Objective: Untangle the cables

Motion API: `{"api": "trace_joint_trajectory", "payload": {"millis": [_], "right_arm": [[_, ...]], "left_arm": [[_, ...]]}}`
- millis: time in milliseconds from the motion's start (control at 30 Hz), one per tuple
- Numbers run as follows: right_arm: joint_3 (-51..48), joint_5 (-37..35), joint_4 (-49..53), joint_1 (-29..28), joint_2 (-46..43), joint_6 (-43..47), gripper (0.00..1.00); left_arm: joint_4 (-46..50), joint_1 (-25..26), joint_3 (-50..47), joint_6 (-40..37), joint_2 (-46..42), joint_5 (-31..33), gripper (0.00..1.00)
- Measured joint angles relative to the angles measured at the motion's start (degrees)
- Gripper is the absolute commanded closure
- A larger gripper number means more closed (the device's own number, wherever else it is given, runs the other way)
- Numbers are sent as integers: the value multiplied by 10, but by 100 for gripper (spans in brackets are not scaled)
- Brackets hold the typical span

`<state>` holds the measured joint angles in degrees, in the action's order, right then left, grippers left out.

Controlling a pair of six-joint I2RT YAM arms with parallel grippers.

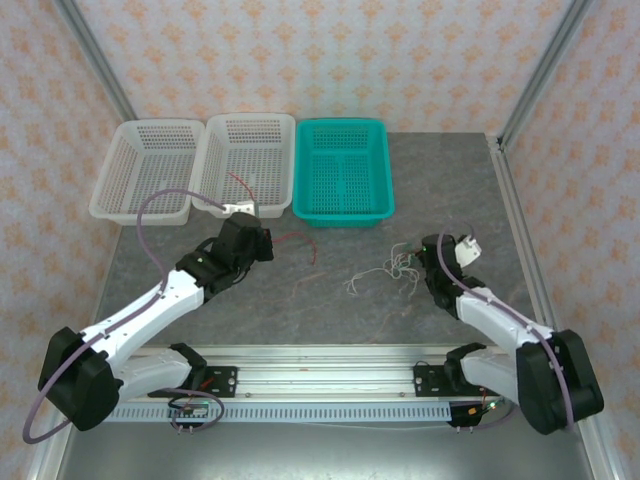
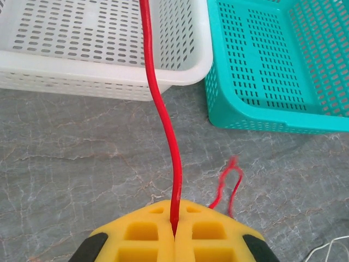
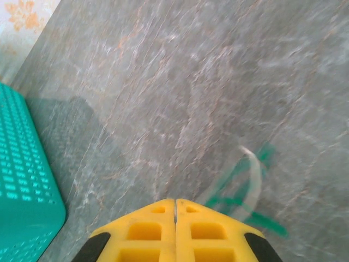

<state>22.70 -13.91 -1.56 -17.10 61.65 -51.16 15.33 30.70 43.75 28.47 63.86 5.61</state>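
A red cable [image 2: 161, 109] curves loosely from the seam of my left gripper [image 2: 175, 218] up over the rim of a white basket [image 2: 109, 76]. That gripper is shut on it. A loose loop of the same red cable [image 2: 232, 180] hangs in the air just to the right. My left gripper [image 1: 262, 243] sits in front of the middle basket. A curly white cable [image 1: 385, 272] lies mid-table. Beside it is my right gripper [image 1: 430, 258]. Its jaws [image 3: 175, 204] are shut with nothing visible in the seam. A blurred green cable [image 3: 240, 202] and white cable [image 3: 255, 169] lie just right of them.
Two white baskets [image 1: 140, 170] [image 1: 248, 160] and a teal basket [image 1: 343, 170] stand in a row at the back. The teal basket [image 3: 22, 180] is left of my right gripper. Metal frame posts [image 1: 540, 75] stand at the back corners.
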Motion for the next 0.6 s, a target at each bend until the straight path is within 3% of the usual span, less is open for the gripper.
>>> {"api": "trace_joint_trajectory", "payload": {"millis": [233,267,367,400,500,600], "right_arm": [[-6,23,8,17,-28,38,100],[-5,37,6,17,-25,48,92],[5,94,7,17,-18,79,50],[11,109,8,17,-19,84,41],[38,131,27,17,-37,93,24],[61,133,42,17,-88,103,16]], "left_arm": [[-1,0,-6,-8,0,-31,100],[-4,0,-5,-14,0,-44,100],[-5,0,3,-34,0,-101,100],[-5,0,12,-41,0,-125,100],[-2,0,77,-55,11,-192,100],[-10,0,162,-67,32,-222,100]]}}
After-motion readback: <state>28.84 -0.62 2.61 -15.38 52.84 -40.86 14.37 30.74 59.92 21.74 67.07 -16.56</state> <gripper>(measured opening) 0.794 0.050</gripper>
